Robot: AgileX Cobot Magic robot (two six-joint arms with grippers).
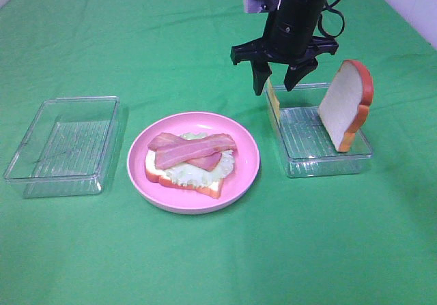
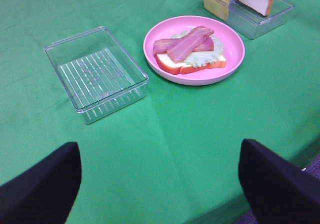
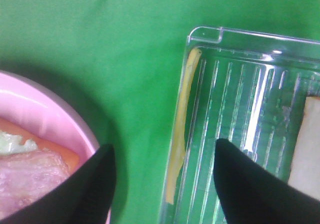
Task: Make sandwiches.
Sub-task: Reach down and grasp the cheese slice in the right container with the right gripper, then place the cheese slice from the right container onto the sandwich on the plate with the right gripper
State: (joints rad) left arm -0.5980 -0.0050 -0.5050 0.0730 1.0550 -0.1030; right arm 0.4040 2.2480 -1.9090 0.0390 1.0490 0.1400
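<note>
Green cloth (image 1: 205, 46) covers the bench. At its middle sits a pink plate (image 1: 249, 165) with the half-built sandwich: a bread slice (image 1: 205, 185) with an orange-brown crust lies flat at the bottom, pale lettuce (image 1: 184, 174) is spread over it, and reddish bacon strips (image 1: 194, 149) lie crossed on top. No cheese and no top slice are on the stack yet.

Seen from the high camera, a clear plastic left tray (image 1: 41, 175) rests to the left of the plate, apart from it. A clear right tray (image 1: 328, 162) rests to the right of the plate. In the right tray the yellow cheese slice (image 1: 273, 104) stands on edge against the wall nearest the plate. At the tray's far end from the plate a second bread slice (image 1: 347, 104) stands upright, tilted, with its crust edge facing away from the plate.

The right gripper (image 1: 274, 88) hangs pointing down over the plate-side wall of the right tray. Its jaws are apart and straddle the top edge of the cheese slice; the wrist view shows a gap on either side, so nothing is grasped.

The left gripper (image 2: 157, 149) shows only in its own wrist view, high over bare cloth, well back from the plate and the left tray. Its jaws are spread wide, released, with nothing between them.
</note>
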